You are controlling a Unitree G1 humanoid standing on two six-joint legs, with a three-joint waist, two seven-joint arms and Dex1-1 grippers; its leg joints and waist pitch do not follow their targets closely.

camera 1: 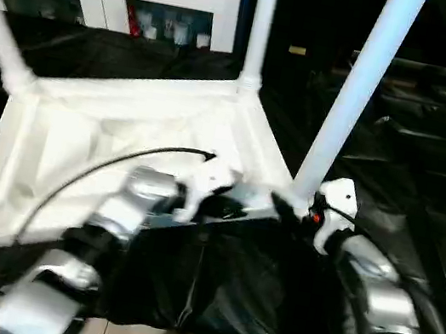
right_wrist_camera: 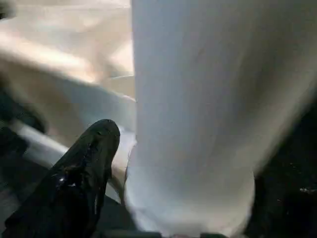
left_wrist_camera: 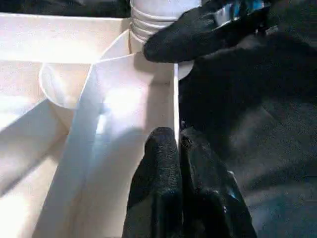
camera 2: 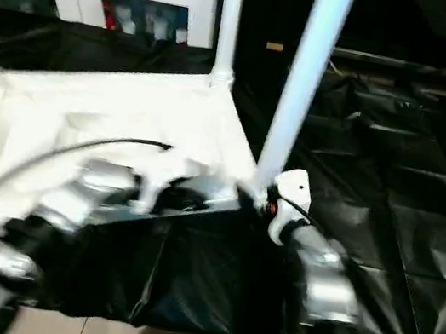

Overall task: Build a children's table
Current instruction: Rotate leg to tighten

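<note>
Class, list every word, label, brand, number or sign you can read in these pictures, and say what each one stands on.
None can be read.
The tabletop and its legs bear no print.
The items behind the cabinet's glass doors may carry labels, but they are too small and blurred to read.

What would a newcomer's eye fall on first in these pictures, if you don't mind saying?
Probably the white tabletop lying underside up on black sheeting, with white legs rising from its corners. The nearest leg leans at the near right corner, the right gripper at its base. The left gripper, shut, pinches the tabletop's edge beside it.
</note>
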